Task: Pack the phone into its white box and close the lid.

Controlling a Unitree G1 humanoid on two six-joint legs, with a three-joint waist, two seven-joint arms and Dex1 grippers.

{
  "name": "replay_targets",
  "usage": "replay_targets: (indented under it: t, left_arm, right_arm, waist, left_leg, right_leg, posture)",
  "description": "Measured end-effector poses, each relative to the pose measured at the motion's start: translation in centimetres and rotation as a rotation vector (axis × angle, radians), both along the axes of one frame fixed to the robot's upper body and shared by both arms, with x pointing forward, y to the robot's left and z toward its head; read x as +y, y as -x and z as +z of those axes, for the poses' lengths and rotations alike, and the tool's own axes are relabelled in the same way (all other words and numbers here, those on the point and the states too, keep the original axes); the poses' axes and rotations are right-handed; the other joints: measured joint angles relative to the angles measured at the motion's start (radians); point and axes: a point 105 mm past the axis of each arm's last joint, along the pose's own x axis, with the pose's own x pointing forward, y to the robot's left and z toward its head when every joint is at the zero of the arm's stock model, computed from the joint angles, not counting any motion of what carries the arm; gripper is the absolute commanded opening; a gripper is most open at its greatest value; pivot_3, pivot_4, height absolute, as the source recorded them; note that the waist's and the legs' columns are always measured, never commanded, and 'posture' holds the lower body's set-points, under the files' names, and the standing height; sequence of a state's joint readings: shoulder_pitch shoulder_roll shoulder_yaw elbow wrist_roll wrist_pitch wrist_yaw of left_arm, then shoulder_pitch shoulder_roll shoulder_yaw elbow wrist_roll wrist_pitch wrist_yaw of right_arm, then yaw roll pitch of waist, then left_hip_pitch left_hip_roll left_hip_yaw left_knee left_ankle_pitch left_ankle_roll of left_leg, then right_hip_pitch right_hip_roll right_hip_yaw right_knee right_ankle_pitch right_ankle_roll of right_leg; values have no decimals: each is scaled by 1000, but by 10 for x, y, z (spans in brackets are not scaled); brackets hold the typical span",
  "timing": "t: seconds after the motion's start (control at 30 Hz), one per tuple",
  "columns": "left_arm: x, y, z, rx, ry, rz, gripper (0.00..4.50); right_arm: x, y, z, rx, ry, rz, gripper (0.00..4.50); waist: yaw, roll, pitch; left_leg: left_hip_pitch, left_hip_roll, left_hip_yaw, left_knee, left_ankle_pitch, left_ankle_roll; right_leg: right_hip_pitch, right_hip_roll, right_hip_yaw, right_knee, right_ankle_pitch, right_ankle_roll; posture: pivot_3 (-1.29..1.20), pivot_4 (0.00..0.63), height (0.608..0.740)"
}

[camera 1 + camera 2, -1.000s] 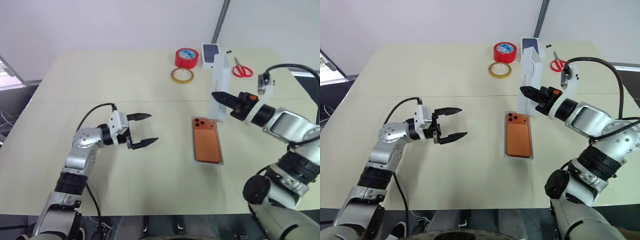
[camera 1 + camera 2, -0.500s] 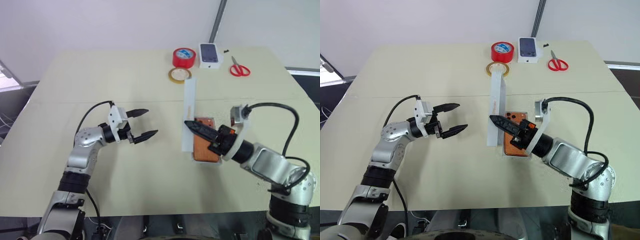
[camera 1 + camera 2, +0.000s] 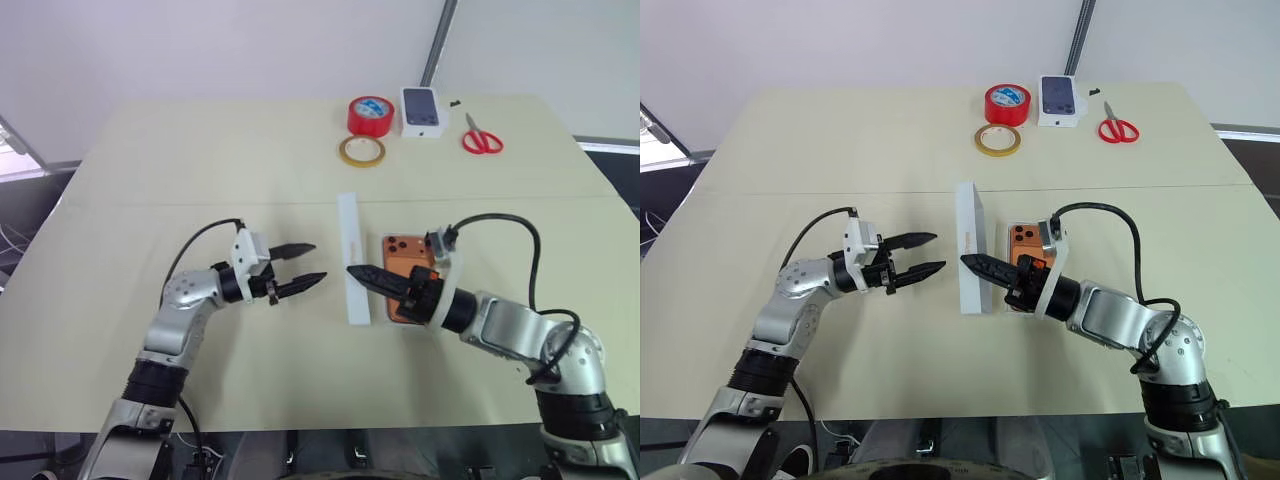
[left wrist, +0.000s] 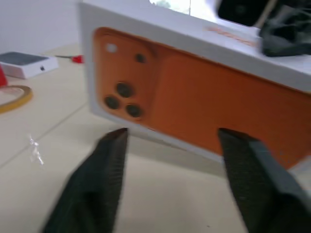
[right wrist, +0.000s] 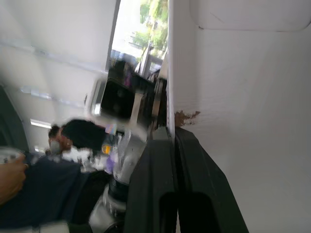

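Tape rolls, scissors lying far side. Right gripper pinching lid upright beside phone. Left gripper pointing at lid, jaws about half open.

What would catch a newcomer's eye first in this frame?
The lid is held on edge above mid-table, pinched by the right tool, its printed orange face turned toward the left tool, whose fingers are parted just short of it. Right beside it, the orange phone lies camera-side up in the white box. At the far edge sit a red tape roll and red scissors.
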State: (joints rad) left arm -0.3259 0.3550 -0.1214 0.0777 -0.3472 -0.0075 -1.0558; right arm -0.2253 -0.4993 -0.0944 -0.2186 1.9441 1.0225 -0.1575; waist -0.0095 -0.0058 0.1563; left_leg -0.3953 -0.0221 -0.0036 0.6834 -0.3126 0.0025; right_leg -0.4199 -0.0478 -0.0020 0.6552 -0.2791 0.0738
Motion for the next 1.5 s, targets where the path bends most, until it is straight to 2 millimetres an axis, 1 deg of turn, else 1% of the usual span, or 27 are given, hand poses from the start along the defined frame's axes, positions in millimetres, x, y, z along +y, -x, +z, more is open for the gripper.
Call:
replay_targets:
  t: [0.07,0.1,0.17,0.2,0.3,0.4,0.63,0.73,0.83,0.9,0.93,1.0,1.03,1.07,1.13,1.23,1.3,1.33,1.37,1.4,1.47,1.5]
  left_arm:
    - [-12,-1,-4,5,19,-7,340]
    - [-19,-4,-9,14,23,-5,60]
    - [-33,-7,-16,13,13,-10,60]
    - [-36,-8,-17,5,11,-4,60]
    - [-44,-15,-12,-12,25,11,60]
    - [-46,-19,-5,-32,32,10,60]
    - [-49,-20,-9,-11,35,3,60]
    - [-51,-22,-7,-12,45,9,60]
    - [-56,-23,-3,-20,59,3,0]
    - [-59,-22,-4,-15,58,-3,0]
    - [-62,-22,-6,-10,60,-9,0]
    - [-69,-22,-7,3,77,-13,0]
    - [-74,-22,-7,9,83,-22,0]
    - [-78,-22,-8,12,84,-27,0]
    - [-88,-23,-9,18,81,-46,0]
    - [-97,-22,-12,15,74,-64,0]
    - [-101,-21,-13,23,73,-79,0]
    - [-103,-21,-12,24,75,-84,0]
    - [-103,-22,-13,25,73,-85,0]
    - [-103,-22,-13,27,70,-87,0]
    - [-103,-23,-13,30,63,-92,0]
    - [-102,-24,-14,33,56,-90,0]
  right_arm:
    - [-2,-6,-2,19,-9,-14,0]
    - [-4,-10,-1,25,-19,-23,0]
    - [-5,-14,-2,35,-21,-28,0]
    - [-6,-14,-2,39,-22,-29,0]
    - [-11,-12,-1,27,8,-26,0]
    - [-14,-12,0,21,10,-29,0]
    - [-22,-12,0,18,24,-51,0]
    - [-27,-11,0,14,9,-60,0]
    - [-30,-8,-1,15,21,-66,953]
    - [-34,-7,-2,18,15,-77,1772]
    - [-36,-7,-4,21,21,-80,2342]
    - [-42,-6,-7,32,50,-95,3330]
    - [-47,-5,-9,38,70,-109,3931]
    - [-51,-6,-8,38,77,-123,4265]
    - [-66,-4,-9,30,107,-172,4265]
    - [-93,0,-9,-17,234,-236,4265]
    - [-116,1,-5,-87,385,-272,4265]
    - [-130,2,-5,-129,512,-280,4265]
    - [-139,1,-3,-164,593,-291,4265]
    - [-146,-1,-2,-198,650,-307,4265]
    - [-156,-8,-1,-261,708,-349,4265]
    - [-159,-13,1,-291,715,-376,3712]
  waist:
    - [3,0,0]
    - [3,0,0]
    - [1,0,0]
    - [1,0,0]
    - [0,0,0]
    - [-3,0,0]
    - [2,0,0]
    - [2,0,0]
    - [2,0,0]
    - [1,-1,0]
    - [1,-1,0]
    - [2,-1,0]
    - [4,-1,0]
    - [5,-1,0]
    - [14,-1,0]
    - [22,-1,0]
    - [23,-1,0]
    - [23,-1,0]
    - [21,-2,1]
    - [19,-2,1]
    - [18,-2,1]
    - [17,-2,1]
  left_leg:
    - [0,0,0,0,0,0]
    - [0,0,0,0,0,0]
    - [0,0,0,0,0,1]
    - [-1,0,0,0,0,1]
    - [-1,0,0,0,0,1]
    - [0,0,0,0,0,1]
    - [-1,0,0,0,0,1]
    - [-1,0,0,0,-1,1]
    - [-1,0,0,0,0,1]
    - [-1,0,0,0,0,1]
    - [-1,0,0,0,0,1]
    - [-1,0,0,0,0,1]
    - [-1,0,0,0,0,1]
    - [-1,0,0,0,-1,1]
    - [-1,0,0,0,-1,1]
    - [-1,0,1,0,-1,2]
    - [-1,0,1,1,-1,2]
    - [-1,0,1,1,-1,2]
    - [0,0,1,0,-1,2]
    - [1,1,1,0,-1,2]
    - [4,1,1,0,-1,3]
    - [5,1,1,0,-1,3]
  right_leg:
    - [0,0,0,-1,0,0]
    - [0,0,0,-1,0,0]
    - [0,0,0,-1,0,0]
    - [0,0,0,-1,0,0]
    - [0,0,0,-1,0,0]
    - [0,0,0,-1,0,0]
    - [0,0,0,-1,0,0]
    - [1,0,0,-2,0,0]
    - [1,0,0,-2,0,0]
    - [1,0,0,-2,0,0]
    - [1,0,0,-2,0,0]
    - [1,0,0,-2,0,0]
    - [1,0,0,-2,0,0]
    - [1,1,0,-2,0,0]
    - [1,1,0,-2,0,0]
    - [1,1,0,-3,0,0]
    - [1,1,0,-3,0,0]
    - [1,2,0,-3,0,0]
    - [2,3,0,-4,0,0]
    - [3,3,0,-4,0,0]
    - [6,4,0,-4,0,0]
    - [6,4,0,-4,0,0]
  posture:
    - [0,150,740]
    - [0,150,740]
    - [0,150,740]
    - [0,150,740]
    - [0,150,740]
    - [0,150,740]
    - [0,150,740]
    - [0,150,740]
    - [0,150,740]
    - [0,150,740]
    - [0,150,740]
    - [0,150,740]
    - [0,150,740]
    - [0,150,740]
    - [0,150,740]
    - [0,150,740]
    - [0,150,740]
    - [0,150,740]
    - [0,150,740]
    - [0,150,740]
    - [0,150,740]
    - [0,150,740]
